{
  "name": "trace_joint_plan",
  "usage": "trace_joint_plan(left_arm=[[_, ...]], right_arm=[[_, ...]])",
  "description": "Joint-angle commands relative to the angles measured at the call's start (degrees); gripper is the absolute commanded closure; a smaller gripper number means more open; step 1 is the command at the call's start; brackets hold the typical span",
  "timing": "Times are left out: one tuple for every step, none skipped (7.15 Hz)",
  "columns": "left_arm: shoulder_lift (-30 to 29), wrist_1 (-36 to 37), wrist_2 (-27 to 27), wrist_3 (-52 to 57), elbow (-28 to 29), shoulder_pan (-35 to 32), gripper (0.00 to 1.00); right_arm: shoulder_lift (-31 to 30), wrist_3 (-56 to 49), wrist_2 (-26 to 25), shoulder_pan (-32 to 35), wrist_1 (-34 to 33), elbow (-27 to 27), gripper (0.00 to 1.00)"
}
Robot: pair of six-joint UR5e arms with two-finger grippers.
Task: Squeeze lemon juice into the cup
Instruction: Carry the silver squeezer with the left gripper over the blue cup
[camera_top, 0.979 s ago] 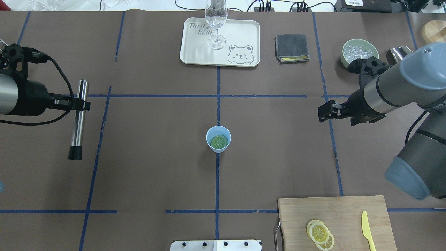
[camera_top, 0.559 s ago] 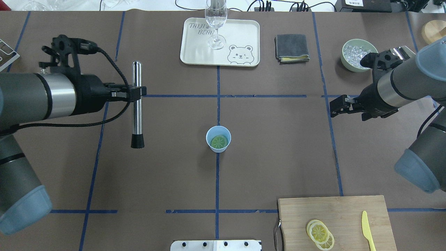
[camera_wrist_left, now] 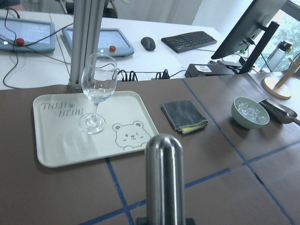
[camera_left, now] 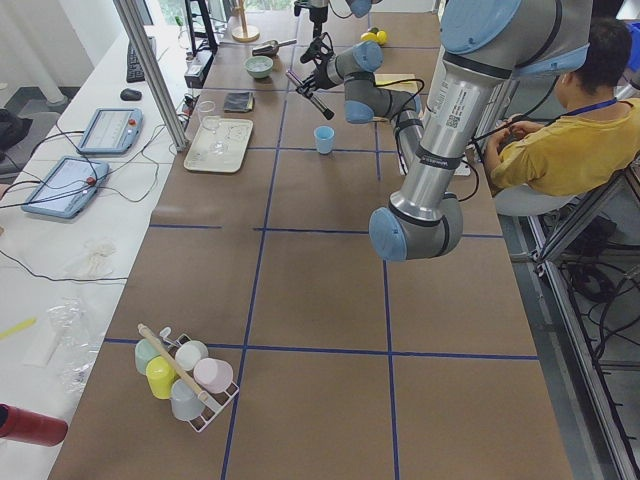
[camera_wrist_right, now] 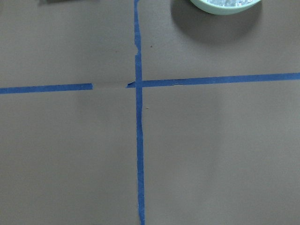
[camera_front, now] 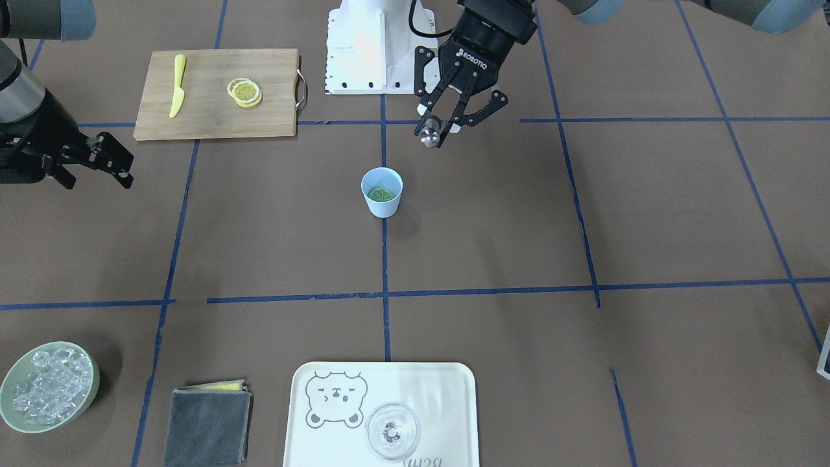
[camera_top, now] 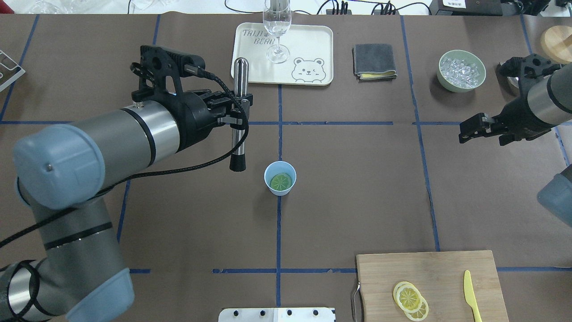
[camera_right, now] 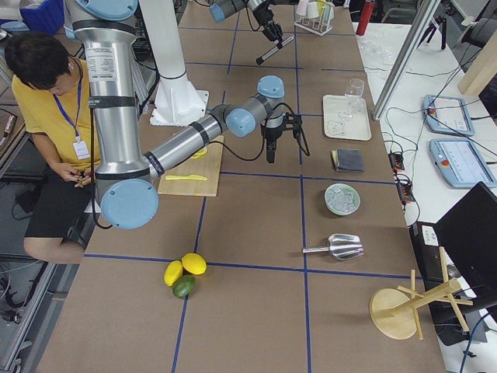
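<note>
The light-blue cup (camera_top: 280, 178) stands at the table's centre, also in the front view (camera_front: 382, 191), with a green citrus slice lying inside. Yellow lemon slices (camera_top: 410, 298) lie stacked on the wooden cutting board (camera_top: 429, 268), also in the front view (camera_front: 245, 91). My left gripper (camera_top: 241, 109) is shut on a steel muddler (camera_top: 239, 89) with a black tip, held up just left of the cup and above the table. It also shows in the left wrist view (camera_wrist_left: 164, 178). My right gripper (camera_top: 467, 129) is open and empty, far right of the cup.
A cream tray (camera_top: 308, 49) with a clear wine glass (camera_top: 277, 27) sits at the back centre. A grey cloth (camera_top: 374, 61) and a pale-green bowl of ice (camera_top: 461, 70) lie to its right. A yellow toy knife (camera_top: 469, 295) lies on the board.
My left arm has swung right with the muddler, from the table's left side to just left of the cup. My right arm has drawn back toward the right edge.
</note>
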Motion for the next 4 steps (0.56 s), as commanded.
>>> trace_joint_plan(left_arm=[[-0.6,-2.5,17.0,0.6,2.0,9.0,1.00],[-0.7,-11.5,21.3,0.6,6.7,10.6,1.00],[-0.8,-17.2,26.4,0.8,10.1,12.8,1.00],[-2.8,-17.9,28.5,4.7,10.9,13.8,1.00]], right_arm=[[-2.1,-3.3,1.2,3.0,0.0,0.1,0.00],[-2.7,-5.3,3.4,4.3,0.1,0.1,0.00],[-3.2,-6.8,4.5,5.7,0.1,0.1,0.00],[-3.3,-7.7,4.8,6.1,0.1,0.3,0.00]])
